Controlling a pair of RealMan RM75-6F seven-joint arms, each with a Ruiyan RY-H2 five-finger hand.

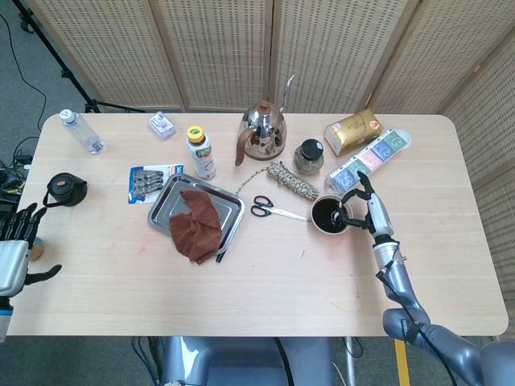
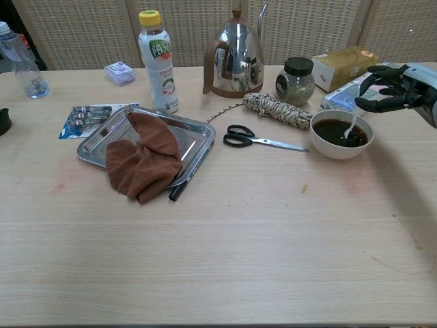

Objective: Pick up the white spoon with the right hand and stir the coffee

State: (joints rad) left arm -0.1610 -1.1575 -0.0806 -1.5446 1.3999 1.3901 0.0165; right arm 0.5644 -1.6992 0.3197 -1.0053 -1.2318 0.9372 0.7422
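Note:
A white bowl [image 2: 341, 146] of dark coffee [image 2: 332, 130] stands right of centre on the table, and is also seen in the head view [image 1: 328, 215]. The white spoon [image 2: 351, 125] stands in the coffee, held upright by my right fingertips. My right hand [image 2: 396, 85] hovers just right of the bowl with the spoon in its fingertips; in the head view this right hand [image 1: 366, 206] has its fingertips close to the rim. My left hand [image 1: 16, 245] hangs off the table's left edge with its fingers apart, holding nothing.
Scissors [image 2: 256, 139] lie just left of the bowl, with a rope bundle [image 2: 276, 108], a dark-lidded jar [image 2: 298, 78] and a metal kettle [image 2: 235, 58] behind. A colourful tea box [image 1: 370, 159] lies behind my right hand. A tray [image 2: 194, 133] with a brown cloth sits to the left.

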